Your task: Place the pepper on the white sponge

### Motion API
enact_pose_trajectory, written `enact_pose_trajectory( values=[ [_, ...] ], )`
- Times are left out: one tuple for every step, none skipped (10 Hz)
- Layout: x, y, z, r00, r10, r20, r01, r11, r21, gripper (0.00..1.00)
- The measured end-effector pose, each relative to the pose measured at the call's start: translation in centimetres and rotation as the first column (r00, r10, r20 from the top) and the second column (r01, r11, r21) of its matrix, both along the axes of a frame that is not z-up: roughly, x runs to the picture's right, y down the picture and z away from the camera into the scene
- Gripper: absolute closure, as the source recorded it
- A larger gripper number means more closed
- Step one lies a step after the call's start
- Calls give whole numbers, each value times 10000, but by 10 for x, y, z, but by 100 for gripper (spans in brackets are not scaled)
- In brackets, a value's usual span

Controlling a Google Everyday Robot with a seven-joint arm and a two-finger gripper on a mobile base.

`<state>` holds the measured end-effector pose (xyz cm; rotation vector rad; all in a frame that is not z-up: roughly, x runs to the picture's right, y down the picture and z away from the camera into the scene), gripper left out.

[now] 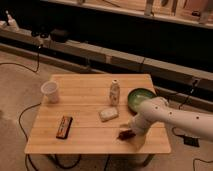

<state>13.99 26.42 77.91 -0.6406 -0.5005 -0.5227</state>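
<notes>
The pepper [123,134] is a small dark red-brown shape lying on the wooden table [85,105] near its front right edge. The gripper [131,132] is at the end of the white arm that reaches in from the right, and it sits right at the pepper's right end, partly covering it. The white sponge [108,114] is a pale rounded block on the table, a short way up and left of the pepper, apart from the gripper.
A green bowl [139,98] sits at the table's right, just behind the arm. An upright pale bottle [114,92] stands behind the sponge. A white cup [50,92] is at the left, and a dark bar with orange markings [64,126] at the front left.
</notes>
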Motion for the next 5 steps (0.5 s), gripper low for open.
enact_pose_trajectory(
  values=[
    [-5,5,5,10000,44,-33,-45,9998,-218,39],
    [-7,7,7,10000,65,-69,-68,9994,-354,47],
    [-9,9,10,9999,71,-129,-78,9987,-494,57],
    [-9,9,12,9998,59,-214,-71,9983,-578,67],
    [-8,6,13,9995,27,-301,-43,9985,-549,76]
  ],
)
